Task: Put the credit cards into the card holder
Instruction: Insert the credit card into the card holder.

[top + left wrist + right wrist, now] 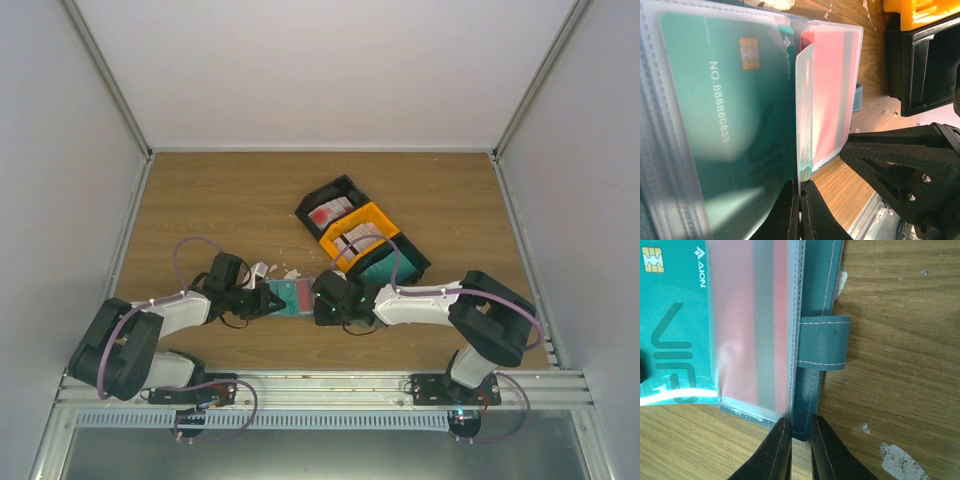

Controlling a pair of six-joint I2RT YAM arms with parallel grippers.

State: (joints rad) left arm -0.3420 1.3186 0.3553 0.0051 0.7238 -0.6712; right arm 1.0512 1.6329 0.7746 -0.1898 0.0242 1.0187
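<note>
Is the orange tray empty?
No, the orange tray has whitish cards lying inside it in the top view.

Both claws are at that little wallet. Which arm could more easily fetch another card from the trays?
Probably the right: the trays sit just beyond the right gripper, which pinches only the card holder cover's edge. The left gripper pinches a card, farther off.

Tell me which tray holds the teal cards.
The black tray at the row's near, right end; the orange tray holds whitish cards, the far black one red-and-white.
</note>
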